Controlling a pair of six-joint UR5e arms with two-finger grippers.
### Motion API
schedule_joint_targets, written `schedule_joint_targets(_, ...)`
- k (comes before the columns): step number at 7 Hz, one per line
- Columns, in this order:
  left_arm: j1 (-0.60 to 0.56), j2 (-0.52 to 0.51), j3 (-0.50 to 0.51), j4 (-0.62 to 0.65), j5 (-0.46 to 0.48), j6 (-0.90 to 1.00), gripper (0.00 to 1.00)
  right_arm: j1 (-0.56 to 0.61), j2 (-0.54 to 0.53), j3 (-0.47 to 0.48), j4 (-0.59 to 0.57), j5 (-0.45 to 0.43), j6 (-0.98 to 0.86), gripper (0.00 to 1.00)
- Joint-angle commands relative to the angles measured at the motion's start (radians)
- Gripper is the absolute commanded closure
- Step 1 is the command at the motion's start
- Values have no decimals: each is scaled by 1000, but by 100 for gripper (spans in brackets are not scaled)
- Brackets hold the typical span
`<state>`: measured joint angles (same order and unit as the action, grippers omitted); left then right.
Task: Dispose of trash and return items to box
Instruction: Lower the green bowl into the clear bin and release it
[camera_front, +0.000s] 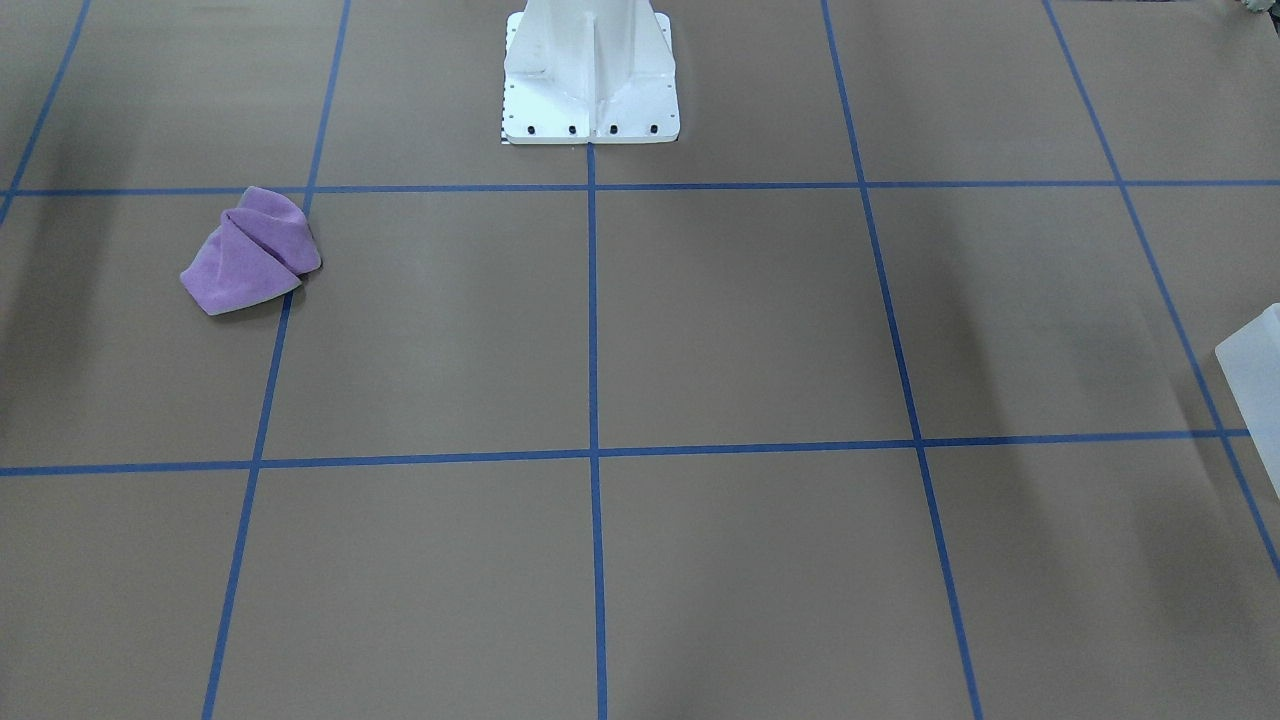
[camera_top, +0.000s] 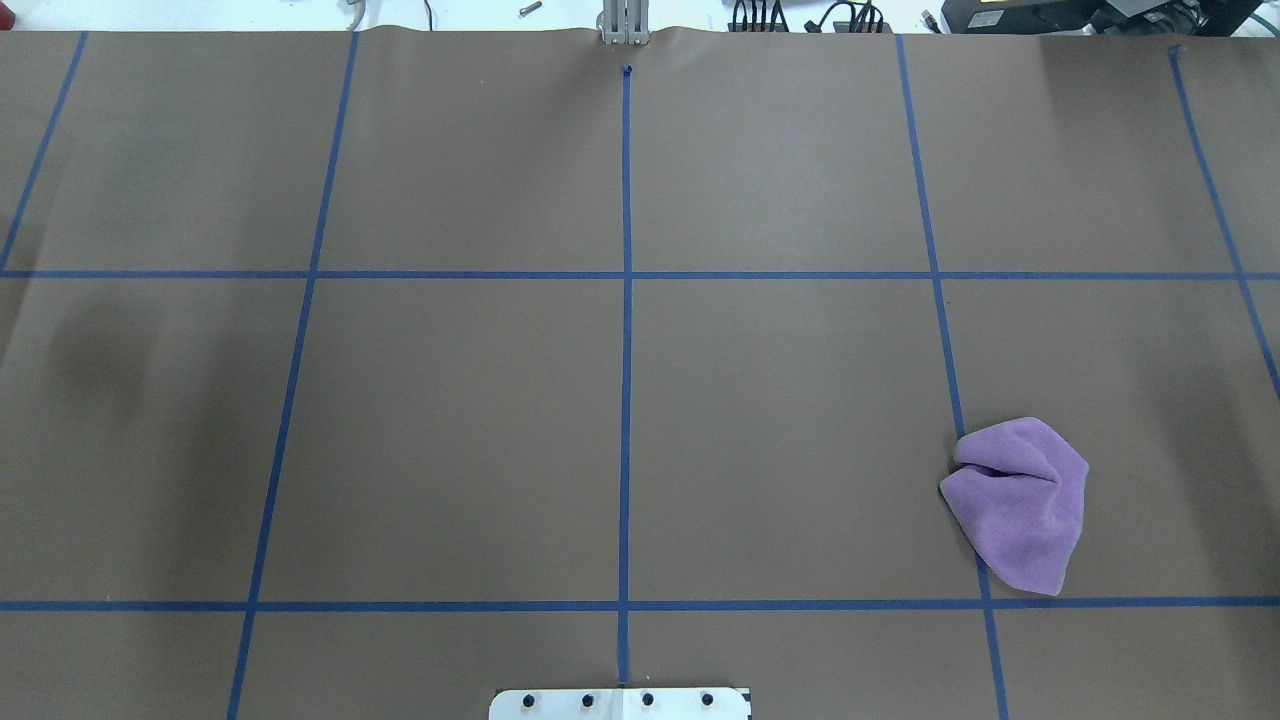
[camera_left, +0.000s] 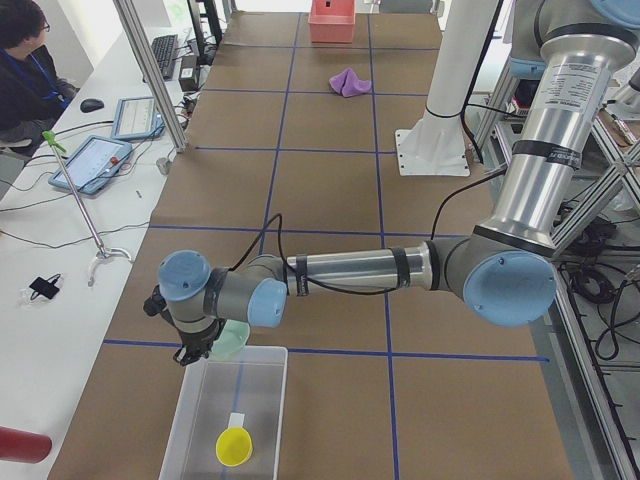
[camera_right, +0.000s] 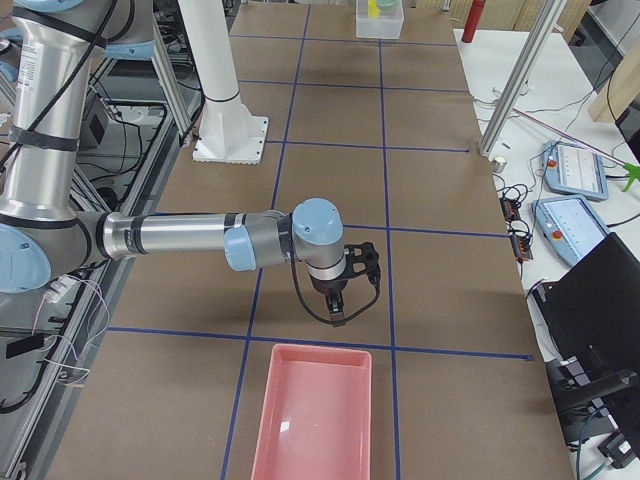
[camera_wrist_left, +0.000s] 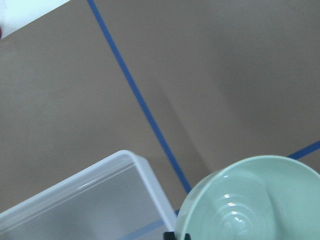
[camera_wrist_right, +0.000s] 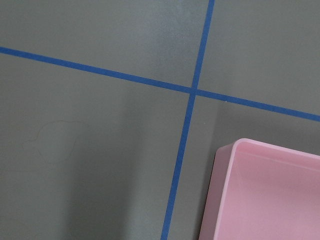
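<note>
The front-facing camera shows neither of my arms. The purple cloth (camera_front: 250, 252) lies crumpled on the bench (camera_front: 700, 330) on my right side, with open room all round it. Only a corner of the clear box (camera_front: 1255, 370) pokes in at the frame's edge on my left.

Overhead, the cloth (camera_top: 1020, 500) lies across a blue tape line.

The exterior left view shows what those two miss. My left arm is stretched low to the clear box (camera_left: 225, 410), and the green bowl (camera_left: 232, 342) sits at my left jaws, over the box's rim. A yellow item (camera_left: 235, 447) lies inside the box.

In the exterior right view my right jaws hang over bare bench, near the pink tray (camera_right: 315, 410) but apart from it. They are open.

At my left wrist the bowl (camera_wrist_left: 250, 200) is cut off by the frame and covers part of the box's rim. A dark sliver of my fingers (camera_wrist_left: 176, 236) meets the bowl's edge, so my left jaws are grasping the bowl.

At my right wrist I see only the tray's corner (camera_wrist_right: 265, 195) beside a tape crossing. My right jaws fall outside this frame.
</note>
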<state>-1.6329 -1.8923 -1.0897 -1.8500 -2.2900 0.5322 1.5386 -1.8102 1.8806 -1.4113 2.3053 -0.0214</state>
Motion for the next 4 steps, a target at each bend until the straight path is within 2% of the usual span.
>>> schedule_joint_targets(1,-44,-76,277,-122,-9,149,100,0,8,0,-1,-1,0,0)
schedule_joint_targets(2,-41,-80,362,-211,-9,138,100,0,9,0,-1,-1,0,0)
schedule_joint_targets(4,8,-74,393,-317,-9,28,100,0,12,0,0,-1,0,0)
